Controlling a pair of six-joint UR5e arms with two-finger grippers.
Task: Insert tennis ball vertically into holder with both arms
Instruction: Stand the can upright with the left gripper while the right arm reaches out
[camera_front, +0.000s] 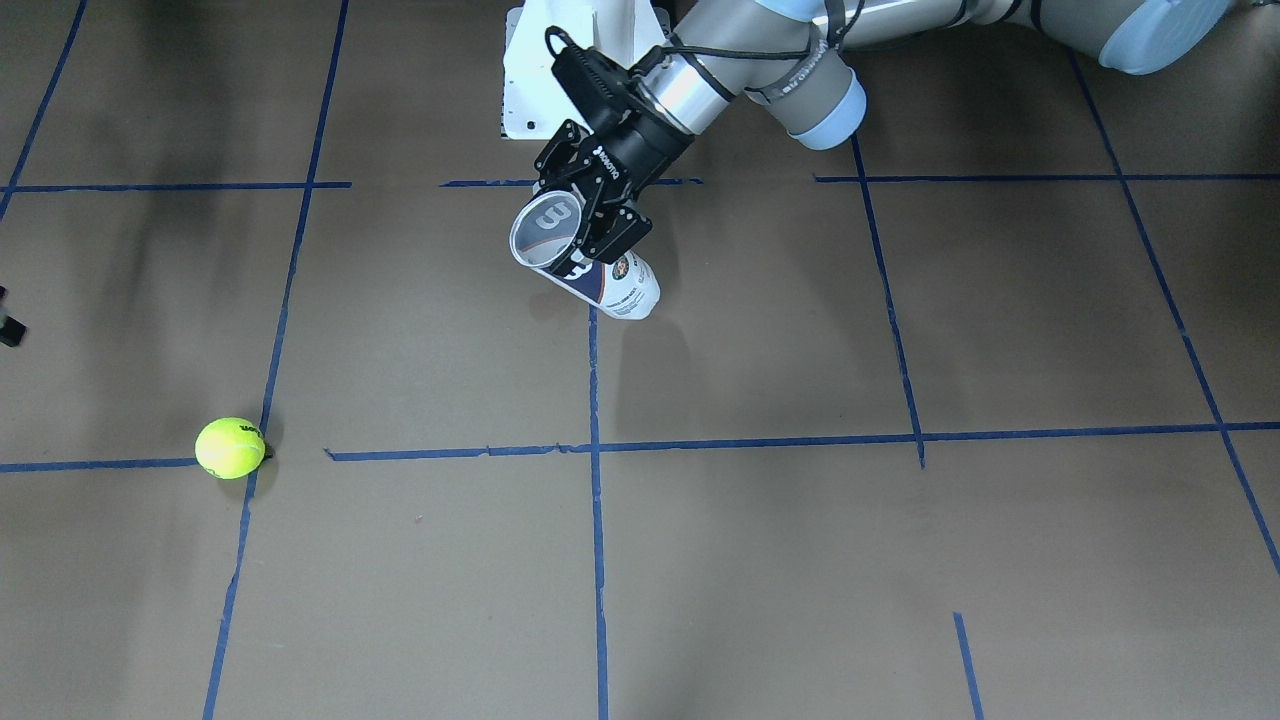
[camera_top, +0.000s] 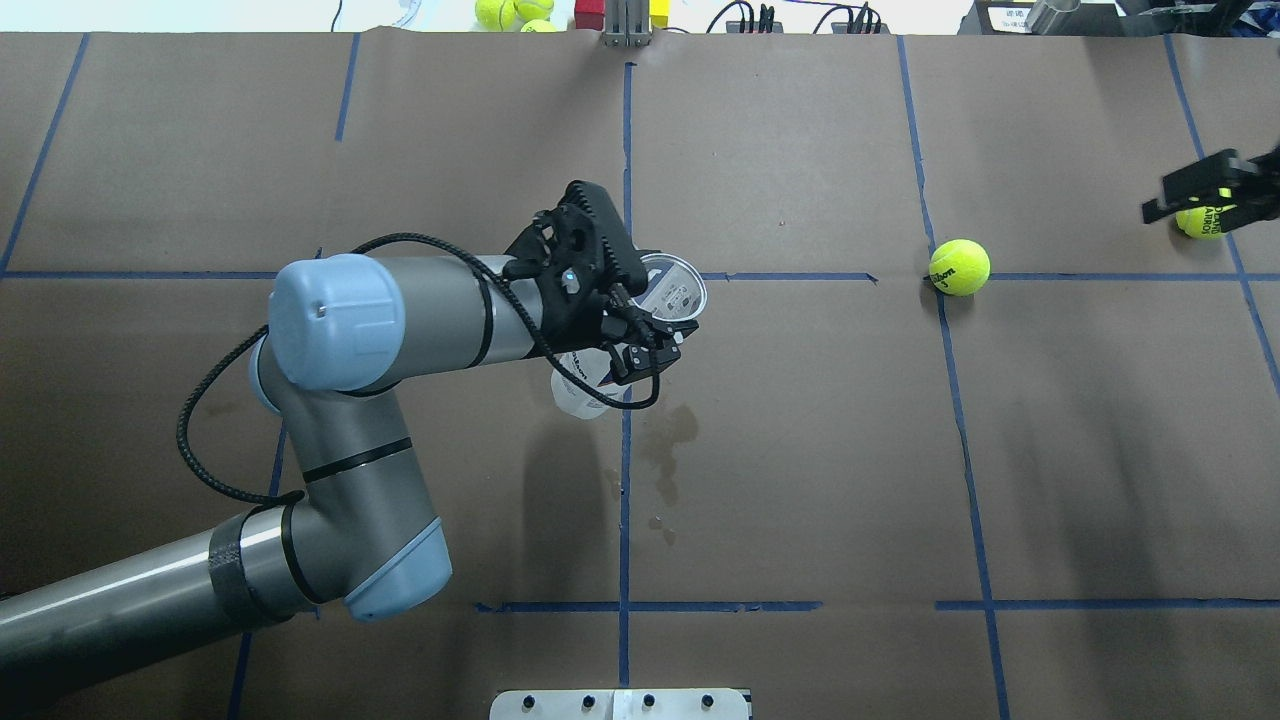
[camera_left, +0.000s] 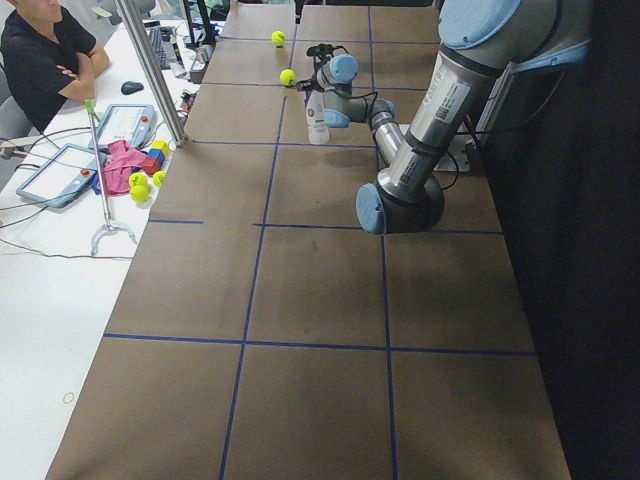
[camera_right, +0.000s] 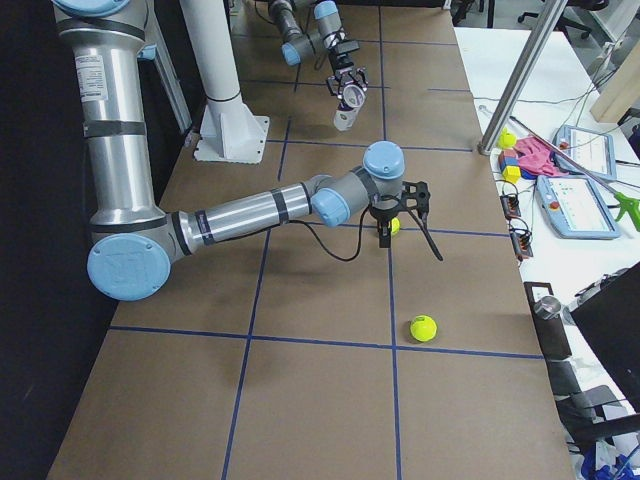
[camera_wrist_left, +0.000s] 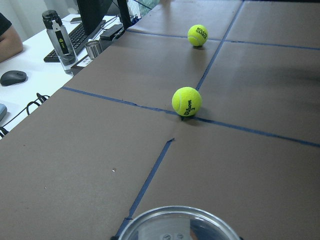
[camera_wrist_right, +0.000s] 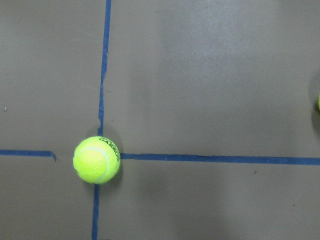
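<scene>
**Left jaws** (camera_front: 592, 232): clenched on the clear plastic cylindrical tennis-ball can with the navy-and-white label (camera_front: 625, 285), gripping it near its open mouth. The can is tilted, with its mouth leaning toward the right arm's side. Its base hangs clear of the brown table (camera_front: 800, 560).

**Beyond these jaws**, well apart: the small yellow-green fuzzy tennis ball with dark lettering (camera_front: 230, 447) lies free on a blue tape line (camera_front: 420, 452).

**Farther off:** a second yellow-green ball (camera_wrist_left: 197, 35) lies near the right jaws (camera_top: 1205, 195). These hang spread and empty above the table, around neither ball.

**Judged step:** picking up a ball.
- The right jaws should descend centred over the ball and close across its widest part, since a glancing touch would likely roll it.
- The left jaws should bring the can upright, mouth up, because ball and mouth appear closely matched.
</scene>
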